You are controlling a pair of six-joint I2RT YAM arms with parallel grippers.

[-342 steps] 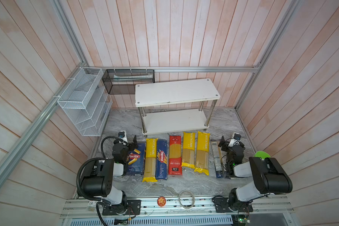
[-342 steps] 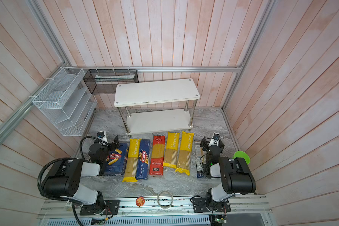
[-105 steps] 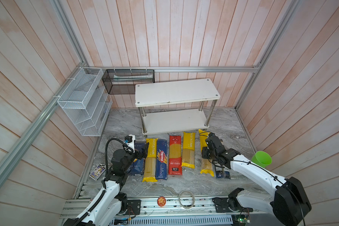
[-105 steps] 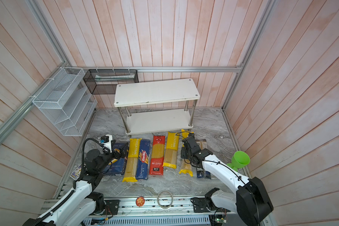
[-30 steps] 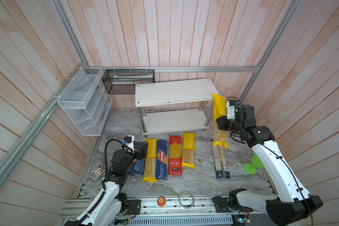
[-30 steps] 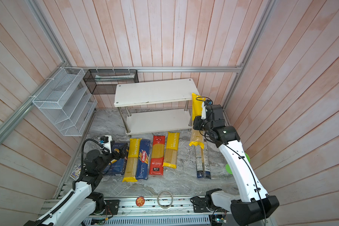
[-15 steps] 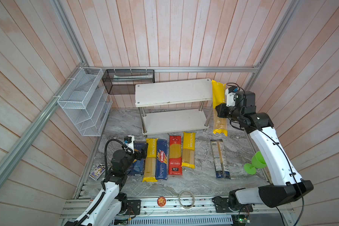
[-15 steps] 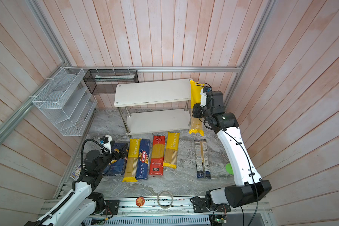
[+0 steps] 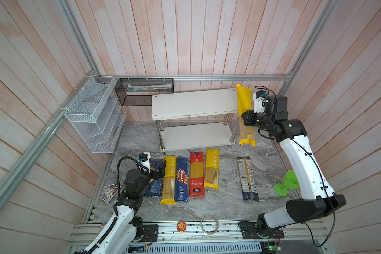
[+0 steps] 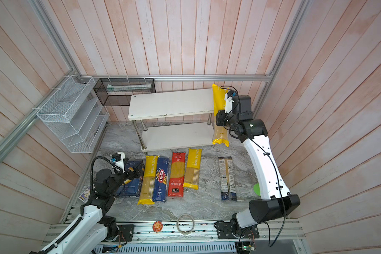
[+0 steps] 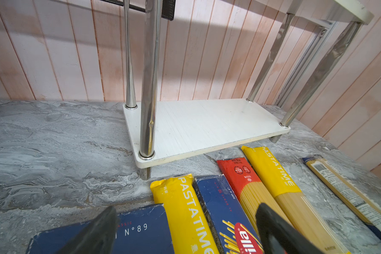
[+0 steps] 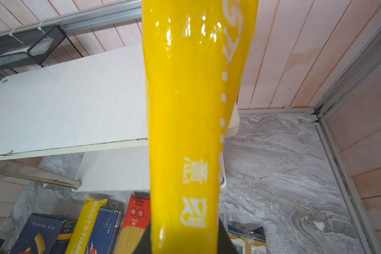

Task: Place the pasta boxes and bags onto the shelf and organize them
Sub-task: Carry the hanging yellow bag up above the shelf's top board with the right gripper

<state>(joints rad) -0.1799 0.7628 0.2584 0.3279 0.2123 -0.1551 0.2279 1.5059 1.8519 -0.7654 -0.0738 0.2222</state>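
My right gripper is shut on a yellow PASTATIME bag. The bag hangs upright in the air, against the right end of the shelf's top board. My left gripper is open and low over the row on the floor, with nothing between its fingers. From the left, that row holds the rigatoni box, a yellow bag, the spaghetti box, a red bag and another yellow bag. A clear bag lies apart to the right. Both shelf boards are bare.
A white wire rack and a black mesh basket hang on the walls at back left. A green cup lies by the right arm. A purple card packet lies at the left edge. A ring and a red disc sit on the front rail.
The right arm has carried the yellow bag upward and back, from the row on the floor to the level of the top board. The left arm has risen a little and shifted.
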